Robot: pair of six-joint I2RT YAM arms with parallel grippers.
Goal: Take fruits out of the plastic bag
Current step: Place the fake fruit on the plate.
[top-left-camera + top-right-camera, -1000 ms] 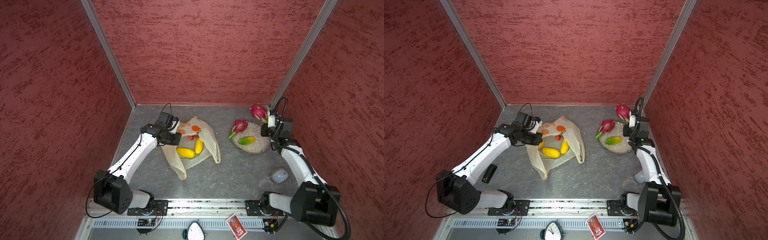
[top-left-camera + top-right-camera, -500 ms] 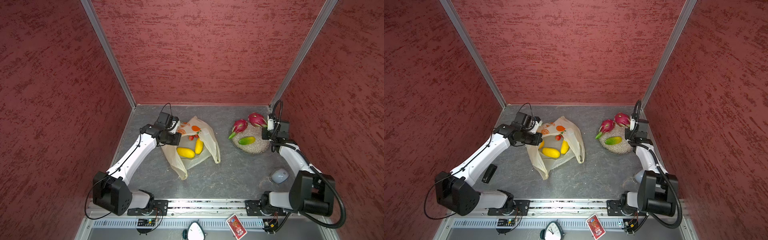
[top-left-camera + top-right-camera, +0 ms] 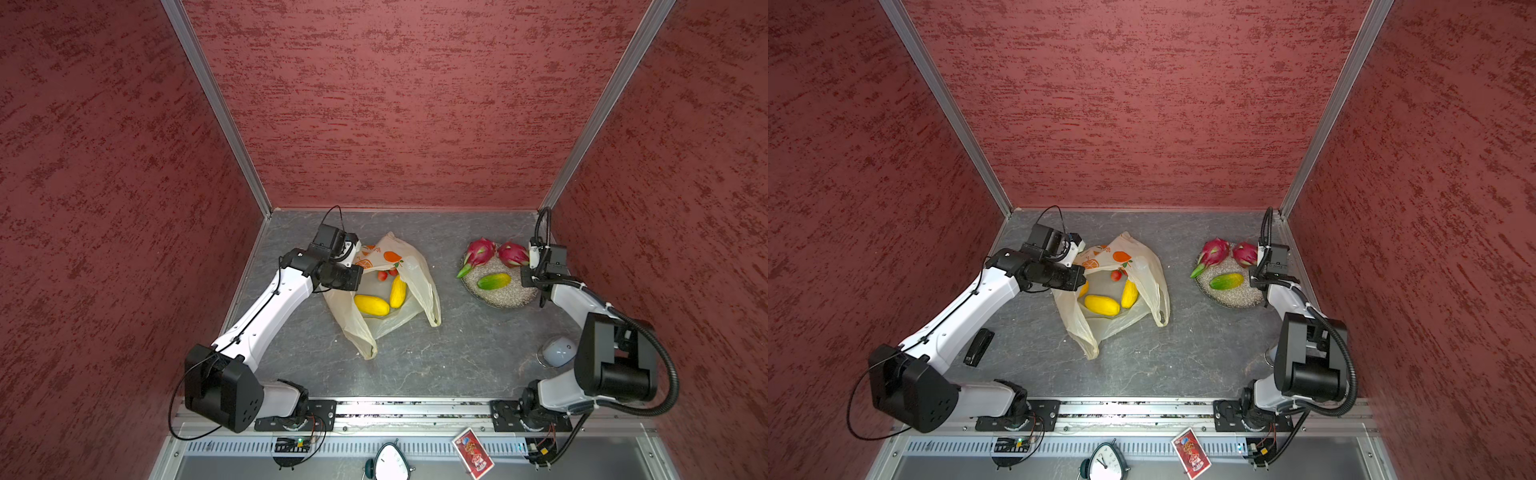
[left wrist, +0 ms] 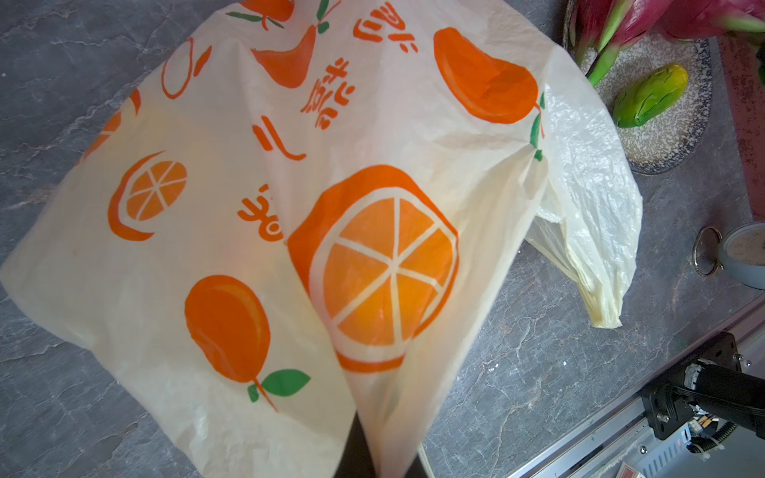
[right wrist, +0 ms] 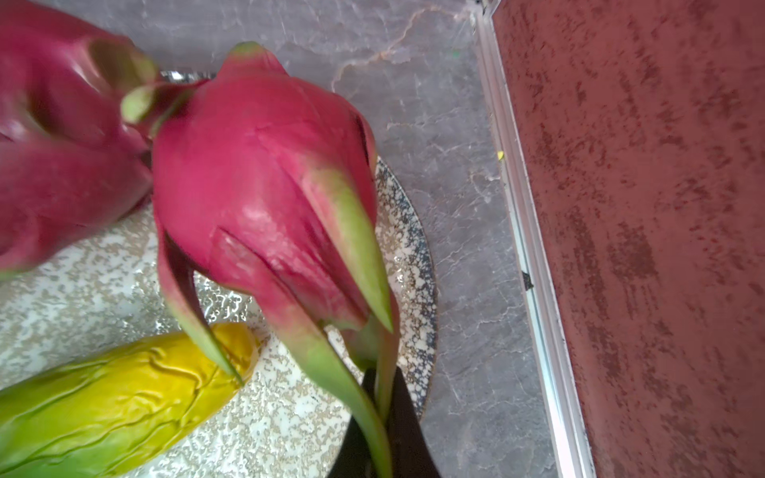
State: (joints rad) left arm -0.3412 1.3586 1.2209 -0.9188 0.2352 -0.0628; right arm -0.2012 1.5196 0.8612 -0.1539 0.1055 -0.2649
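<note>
Coming down from the back corner of the table, the right gripper [image 5: 381, 418] has carried the second dragon fruit [image 3: 513, 254] to the far rim of the plate [image 3: 498, 299]. It now sits just beside the first dragon fruit [image 3: 480, 252], where a second ago it hung higher and well behind the plate. The jaws are pressed together on one of the fruit's green leaf tips, so the fruit dangles from that thin scale. The right wrist view does not show whether its body already rests on the plate. A green-yellow mango [image 3: 493, 281] lies on the plate nearer the robot. Across the table nothing has shifted: the left gripper [image 4: 366, 451] is clamped on a fold of the plastic bag [image 3: 419, 286] at its far edge, holding the mouth lifted and open. Inside the bag lie two yellow mangoes [image 3: 371, 304], with red berries [image 3: 384, 274] behind them. This likely means the delivery of the second dragon fruit is all but done, needing only a release. That would make three fruits out of the bag, with the mangoes and berries left to fetch. Letting go from any height could let the rounded fruit roll off the rim.
</note>
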